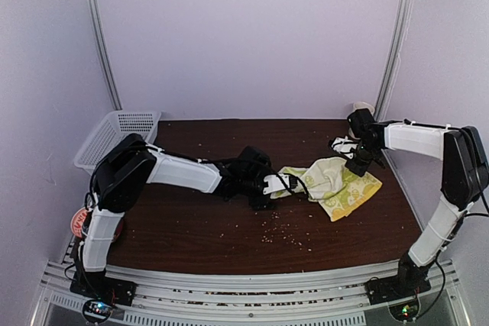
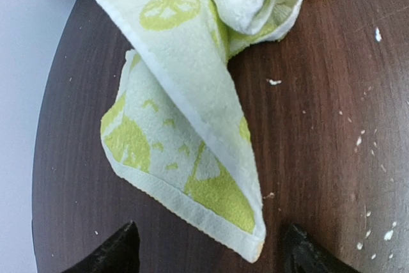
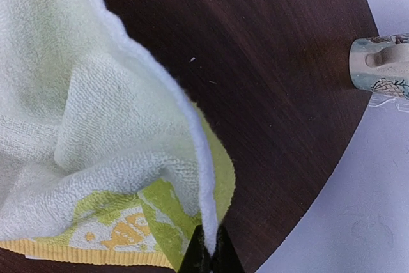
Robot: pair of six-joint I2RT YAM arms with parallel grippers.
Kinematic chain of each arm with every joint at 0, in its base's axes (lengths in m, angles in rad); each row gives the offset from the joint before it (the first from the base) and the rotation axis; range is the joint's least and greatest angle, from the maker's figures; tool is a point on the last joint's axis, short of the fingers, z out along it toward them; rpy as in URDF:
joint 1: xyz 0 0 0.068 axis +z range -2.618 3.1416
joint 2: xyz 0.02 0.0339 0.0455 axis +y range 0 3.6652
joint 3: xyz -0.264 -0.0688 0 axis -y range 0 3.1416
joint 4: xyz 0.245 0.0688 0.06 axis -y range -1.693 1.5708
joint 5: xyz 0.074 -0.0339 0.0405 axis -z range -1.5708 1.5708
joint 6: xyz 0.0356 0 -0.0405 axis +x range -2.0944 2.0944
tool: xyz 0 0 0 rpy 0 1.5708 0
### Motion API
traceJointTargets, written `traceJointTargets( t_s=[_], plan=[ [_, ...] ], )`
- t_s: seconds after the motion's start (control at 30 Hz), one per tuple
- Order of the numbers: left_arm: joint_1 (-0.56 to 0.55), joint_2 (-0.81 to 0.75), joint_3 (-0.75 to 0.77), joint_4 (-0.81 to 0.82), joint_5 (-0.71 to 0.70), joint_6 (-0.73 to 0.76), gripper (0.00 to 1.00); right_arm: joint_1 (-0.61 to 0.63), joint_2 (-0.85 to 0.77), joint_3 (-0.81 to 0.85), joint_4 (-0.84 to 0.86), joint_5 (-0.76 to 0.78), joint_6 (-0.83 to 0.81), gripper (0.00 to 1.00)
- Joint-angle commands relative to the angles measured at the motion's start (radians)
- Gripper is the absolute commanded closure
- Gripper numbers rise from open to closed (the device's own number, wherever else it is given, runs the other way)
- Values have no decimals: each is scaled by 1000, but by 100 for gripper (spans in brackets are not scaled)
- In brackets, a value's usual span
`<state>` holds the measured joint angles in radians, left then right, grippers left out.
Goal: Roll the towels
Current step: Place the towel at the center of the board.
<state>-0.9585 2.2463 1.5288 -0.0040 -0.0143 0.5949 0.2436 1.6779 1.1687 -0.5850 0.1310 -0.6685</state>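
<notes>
We are looking at a dark brown tabletop (image 1: 191,227) filling the middle of the top view. A white mesh basket (image 1: 114,133) is sitting at its far left corner. The yellow-green towel (image 1: 336,185) is lying bunched on the right half of the tabletop, between the two arms, with its pale side folding over the patterned side. The right hand (image 1: 357,170) is clamping the towel's right edge, fingers together on the cloth and holding that edge up off the wood. The left hand (image 1: 267,188) is sitting low at the towel's left corner with its fingers (image 2: 118,250) apart and the corner lying between them. We are not making out whether either finger is touching it. Pale crumbs (image 1: 279,236) are lying scattered on the near tabletop.
</notes>
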Motion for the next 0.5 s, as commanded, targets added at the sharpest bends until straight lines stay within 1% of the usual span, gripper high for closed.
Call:
traceJointTargets(
  t_s=[0.0,0.07,0.2,0.23,0.33,0.37,0.4,0.43,0.47],
  plan=[
    [-14,36,30,-25,-18,57,31,-10,2,2,15,10,18,100],
    [-16,39,29,-27,-14,63,44,-10,2,2,18,8,19,100],
    [-20,48,31,-35,-19,65,53,-13,4,3,19,1,23,100],
    [-20,50,30,-36,-21,64,58,-13,4,3,19,-1,23,100],
    [-22,57,33,-34,-46,49,78,-14,4,3,17,-8,21,100],
    [-23,61,35,-34,-59,40,87,-13,3,4,17,-10,21,100],
    [-23,62,37,-32,-72,28,94,-14,2,4,16,-12,19,100],
    [-23,62,36,-28,-86,18,100,-16,0,5,16,-15,17,100],
    [-23,63,37,-23,-99,4,100,-15,-4,3,17,-20,17,96]
  ],
)
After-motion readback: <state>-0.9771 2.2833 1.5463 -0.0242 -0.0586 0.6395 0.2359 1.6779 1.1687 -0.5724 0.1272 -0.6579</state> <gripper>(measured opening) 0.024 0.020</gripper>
